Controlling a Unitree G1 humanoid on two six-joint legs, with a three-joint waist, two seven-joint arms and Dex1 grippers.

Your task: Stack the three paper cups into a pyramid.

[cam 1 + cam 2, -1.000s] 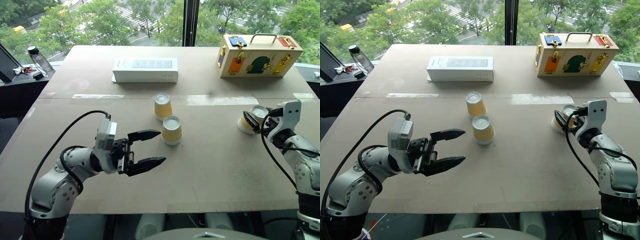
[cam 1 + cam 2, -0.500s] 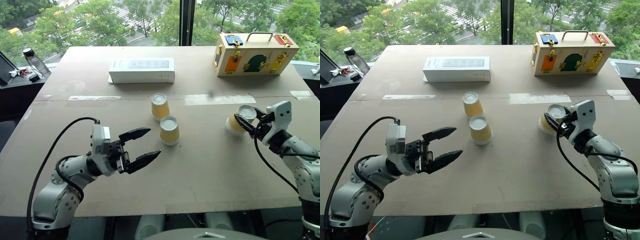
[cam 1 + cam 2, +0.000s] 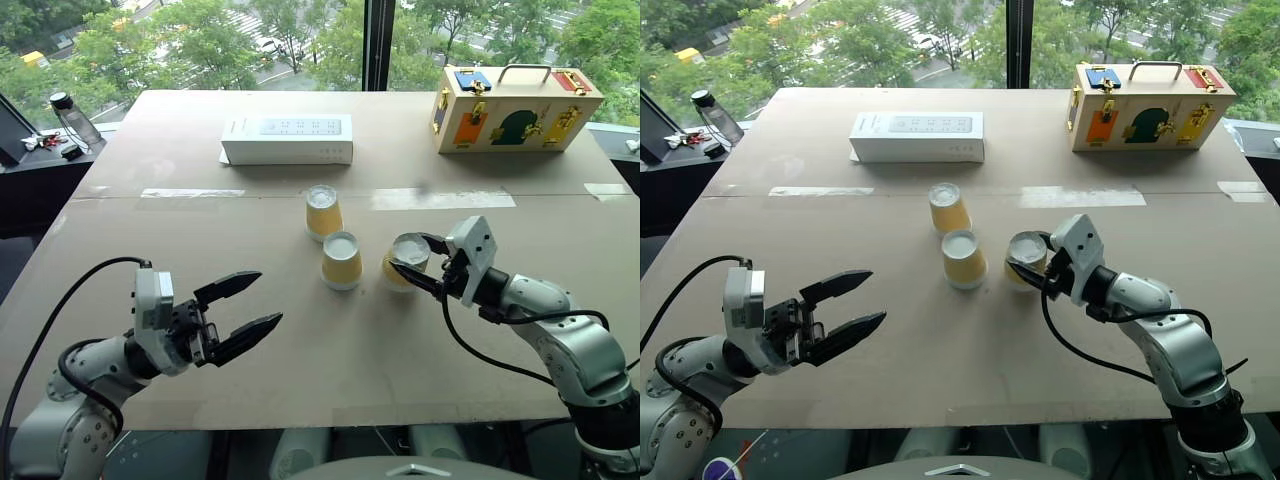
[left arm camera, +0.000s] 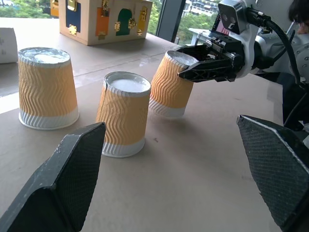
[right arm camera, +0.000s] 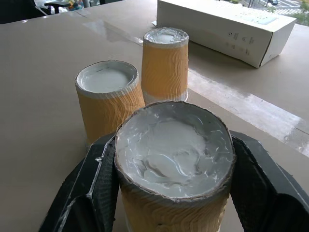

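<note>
The right gripper (image 3: 408, 265) is clamped on a paper cup, one black finger on each side of its ribbed yellow-orange wall just under the white base. That held cup (image 3: 403, 260) is upside down and tipped, base leaning toward the gripper; whether its lower rim touches the table (image 3: 430, 350) or hangs just clear of it, I cannot tell. Just past the fingertips, right beside the held cup, stands the second cup (image 3: 341, 260), upside down and upright on the table, with a narrow gap between the two. A little farther on and deeper into the table stands the third cup (image 3: 323, 212), also upside down, close to the second but apart from it. So all three cups are low and close together, none resting on another.

Farther out from the right gripper, beyond the third cup, lies the long white box (image 3: 288, 140) on the table. Off to the far right corner sits the wooden case (image 3: 515, 108) with coloured panels and a handle.

Over on the other side, the left gripper (image 3: 254, 304) hovers above the table with its jaws spread wide and nothing between them, pointing toward the cups and well short of the second cup.
</note>
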